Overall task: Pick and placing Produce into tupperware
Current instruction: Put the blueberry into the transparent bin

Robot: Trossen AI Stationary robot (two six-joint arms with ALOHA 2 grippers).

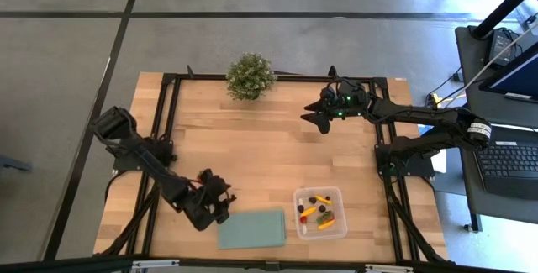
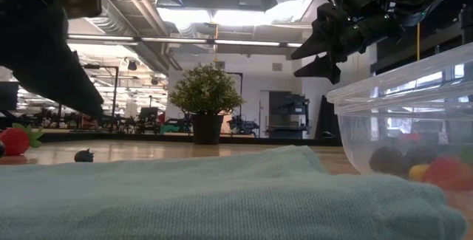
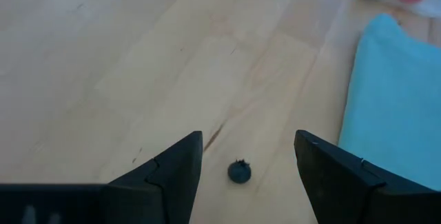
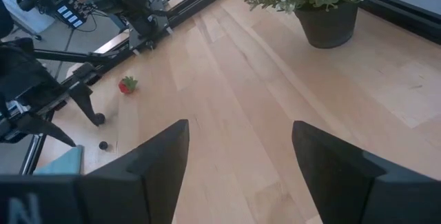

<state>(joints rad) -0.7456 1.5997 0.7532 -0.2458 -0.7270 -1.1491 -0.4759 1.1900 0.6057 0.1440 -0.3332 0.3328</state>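
The left gripper (image 3: 248, 158) hangs low over the pale wooden surface (image 1: 252, 139) at lower left of the high view, fingers spread wide, a small dark round berry (image 3: 239, 173) lying untouched between them. Just beside it lies a flat pale-green cloth (image 1: 251, 228). The clear square plastic tupperware (image 1: 339, 194) at lower centre-right holds several coloured produce pieces (image 1: 318, 213). The right gripper (image 1: 313, 115) hovers open near the bushy potted plant (image 1: 250, 76); a red strawberry (image 4: 127, 85) lies loose.
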